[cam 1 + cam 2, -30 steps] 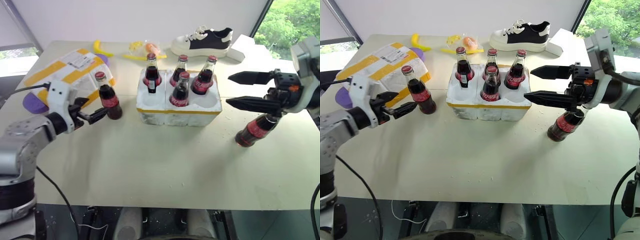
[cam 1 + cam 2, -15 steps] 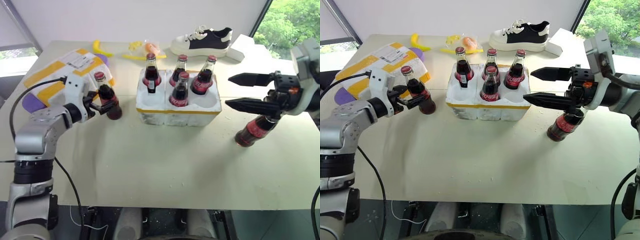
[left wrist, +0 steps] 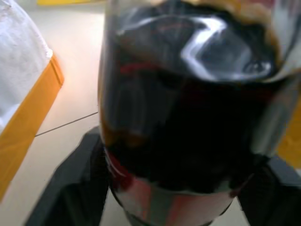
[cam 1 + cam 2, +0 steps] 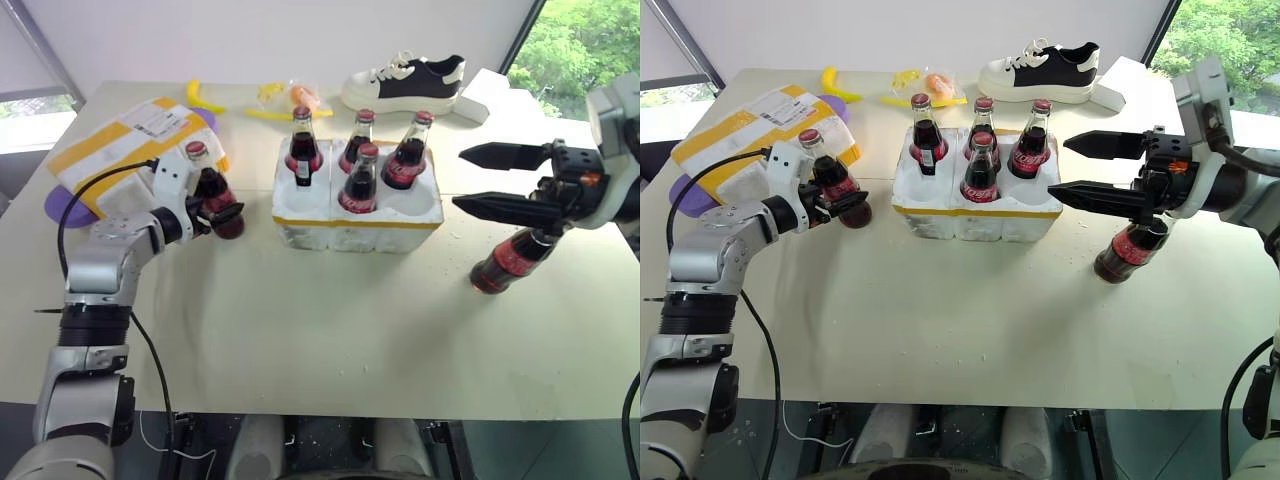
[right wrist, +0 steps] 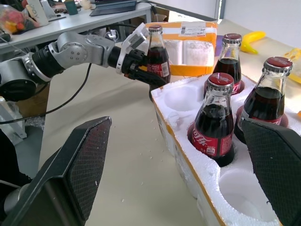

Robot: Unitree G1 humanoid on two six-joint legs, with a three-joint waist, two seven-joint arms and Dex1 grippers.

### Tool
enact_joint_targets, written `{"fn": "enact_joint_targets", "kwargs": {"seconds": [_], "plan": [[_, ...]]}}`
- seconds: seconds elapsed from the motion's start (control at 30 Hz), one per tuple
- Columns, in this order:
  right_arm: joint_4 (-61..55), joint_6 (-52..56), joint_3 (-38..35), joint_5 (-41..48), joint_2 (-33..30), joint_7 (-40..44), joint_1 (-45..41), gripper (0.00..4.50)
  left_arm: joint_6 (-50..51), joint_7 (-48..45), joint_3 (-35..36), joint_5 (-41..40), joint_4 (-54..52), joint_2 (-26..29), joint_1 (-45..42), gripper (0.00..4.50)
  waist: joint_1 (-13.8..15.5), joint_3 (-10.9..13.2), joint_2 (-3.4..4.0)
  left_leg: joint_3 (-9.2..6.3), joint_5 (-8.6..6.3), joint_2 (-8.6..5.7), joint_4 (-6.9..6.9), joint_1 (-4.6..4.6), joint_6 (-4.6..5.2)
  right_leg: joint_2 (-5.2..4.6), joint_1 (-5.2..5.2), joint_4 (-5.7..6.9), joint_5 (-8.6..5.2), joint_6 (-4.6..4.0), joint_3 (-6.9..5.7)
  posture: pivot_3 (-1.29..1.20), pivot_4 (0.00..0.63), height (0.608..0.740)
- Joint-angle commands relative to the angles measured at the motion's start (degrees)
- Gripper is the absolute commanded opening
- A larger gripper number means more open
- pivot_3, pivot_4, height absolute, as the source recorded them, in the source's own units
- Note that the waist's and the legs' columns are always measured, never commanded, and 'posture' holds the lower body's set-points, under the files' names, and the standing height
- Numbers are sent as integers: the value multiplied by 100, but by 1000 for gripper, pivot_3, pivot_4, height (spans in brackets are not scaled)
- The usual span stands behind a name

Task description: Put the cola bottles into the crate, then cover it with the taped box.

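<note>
Black left claw [image 5: 149, 71] fingers flank a cola bottle [image 5: 156, 55].

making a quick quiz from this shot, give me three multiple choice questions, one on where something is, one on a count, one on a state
1. Where is the sneaker?
A. behind the crate
B. inside the crate
C. on the taped box

2. How many cola bottles stand in the crate?
A. two
B. four
C. six

3. What is the left gripper doing?
A. hanging apart from everything
B. closing around a standing bottle
C. resting on the sneaker

Answers: 1 A, it lies at the table's far edge; 2 B, four red caps rise from the wells; 3 B, its fingers flank the bottle's body.
</note>
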Motion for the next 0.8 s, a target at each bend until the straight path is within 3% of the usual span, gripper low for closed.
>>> {"fn": "enact_joint_targets", "kwargs": {"seconds": [0.03, 0.17, 0.3, 0.47, 0.6, 0.8], "plan": [[-105, 10, -140, 106, 5, -36, -174, 4500, 34, -117, 140, -37, -195, 181, -179, 2809, 1, 0, 0, 0, 0, 0, 0, 0, 0, 0, 0, 0, 0, 0, 0, 0, 150, 740], [-114, 7, -148, 103, -9, -41, -152, 4500, 450, -373, 403, -422, -492, 422, -334, 2809, -6, 4, -5, 0, 0, 1, 0, -2, 0, 1, -2, 0, 0, 0, 0, 0, 150, 740], [-128, 19, -168, 104, -47, -26, -126, 4500, 1329, -1175, 686, -1311, -841, 1032, -1071, 2809, 2, 31, -49, -4, 1, 3, 0, -12, -2, 3, -11, 4, 0, 0, -4, 0, 150, 740], [-124, 0, -153, 64, -85, 14, -118, 4500, 1591, -1874, 334, -1571, -720, 1371, -1918, 2809, 17, 38, -61, -7, -1, -3, 1, -22, 2, -3, -7, -1, 0, 1, -7, 0, 150, 740], [-141, -13, -171, 52, -64, -15, -91, 4500, 1395, -2330, -233, -1348, -28, 1045, -2929, 2809, 20, 38, -60, 2, 0, -7, 2, -12, 1, -1, 2, -2, -1, 3, -10, 0, 150, 740], [-369, 46, -367, 158, -35, -181, 150, 4500, 545, -2862, -1105, -638, 860, 427, -3347, 2809, -5, 38, -60, 18, 1, -6, 1, -9, 0, 3, -3, 0, -2, 3, -8, 0, 150, 740]]}}
